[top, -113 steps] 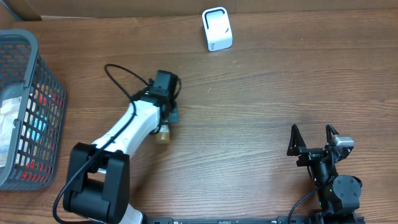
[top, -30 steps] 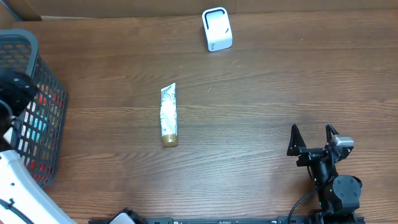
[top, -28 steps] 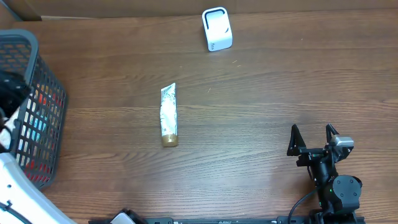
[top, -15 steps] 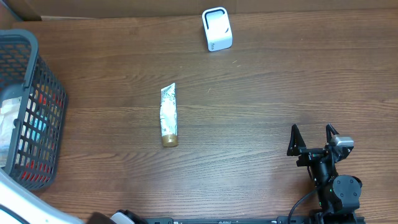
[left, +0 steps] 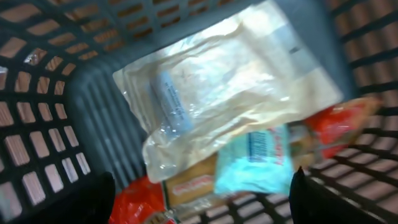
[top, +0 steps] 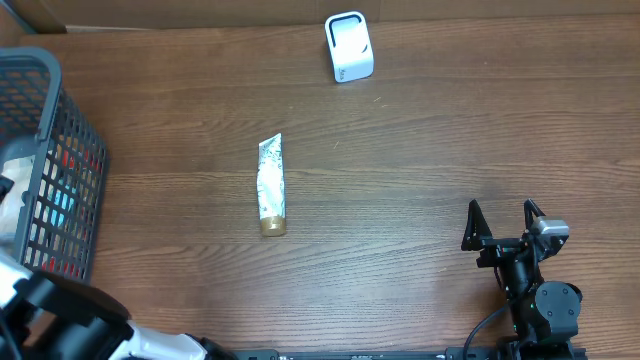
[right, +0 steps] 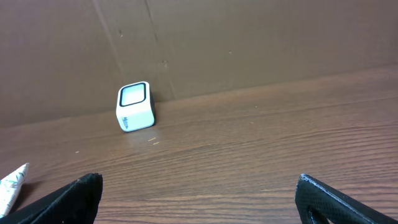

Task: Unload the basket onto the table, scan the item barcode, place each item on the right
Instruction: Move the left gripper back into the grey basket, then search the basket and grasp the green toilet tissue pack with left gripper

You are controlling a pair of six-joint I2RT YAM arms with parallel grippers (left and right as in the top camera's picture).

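A crinkled clear pouch (left: 211,106) lies over a teal barcoded packet (left: 261,155) and red wrappers (left: 339,118) in the grey lattice basket (left: 37,155), all blurred beneath the left end effector (left: 199,202), which is spread wide and holds nothing. A patterned, gold-capped tube (top: 271,187) lies flat mid-tabletop (top: 450,130), well apart from the boxy white scanner (top: 349,47). The right end effector (top: 501,215) rests released. The left arm (top: 60,320) is mostly cut off overhead.
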